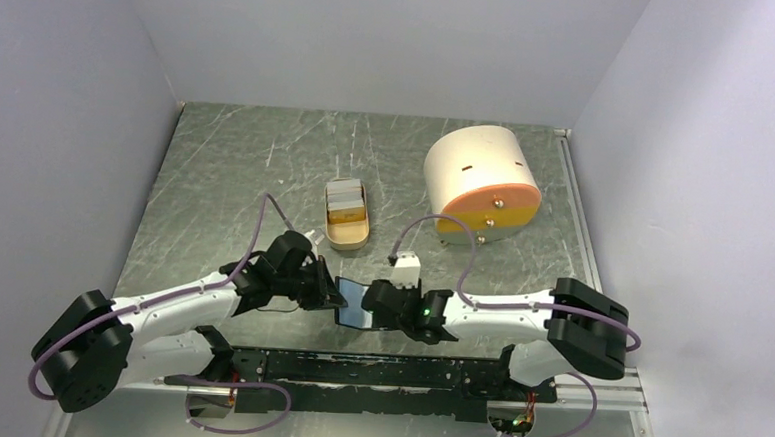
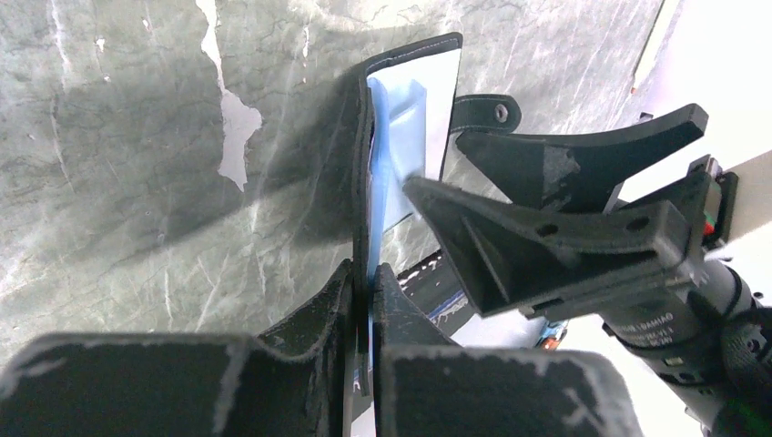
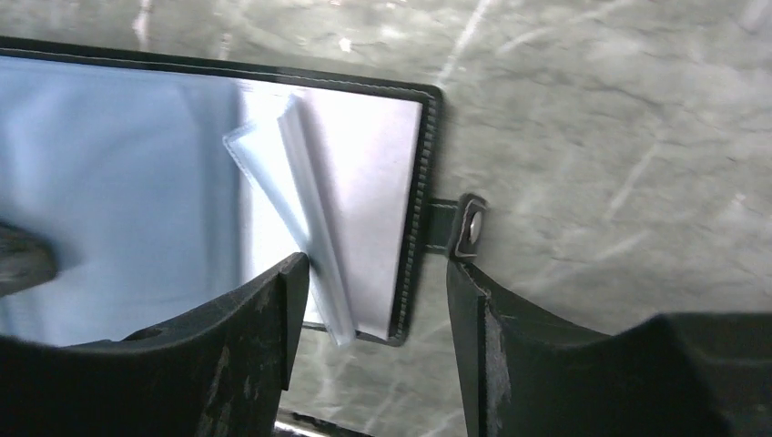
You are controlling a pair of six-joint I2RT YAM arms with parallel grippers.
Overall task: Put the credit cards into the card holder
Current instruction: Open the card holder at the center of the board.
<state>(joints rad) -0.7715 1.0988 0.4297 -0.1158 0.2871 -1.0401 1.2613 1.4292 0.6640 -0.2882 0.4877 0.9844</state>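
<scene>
Card holder [image 1: 356,305] open on worktop [image 1: 216,169] between both claws; credit cards [image 1: 344,202] in tan tray [image 1: 347,242]. Left wrist: left claw [image 2: 364,278] pinched tight on holder's edge. Right wrist: right claw [image 3: 378,273] parted, straddling holder's edge beside snap tab [image 3: 469,228], not clamped.

The top view looks steeply down from high behind the near edge, taking in the whole grey surface [image 1: 226,170]. Each wrist view sits very close behind its own fingers — the left fingers [image 2: 300,328], the right fingers [image 3: 237,346] — facing the surface. All three share the open wallet [image 1: 356,304].
</scene>
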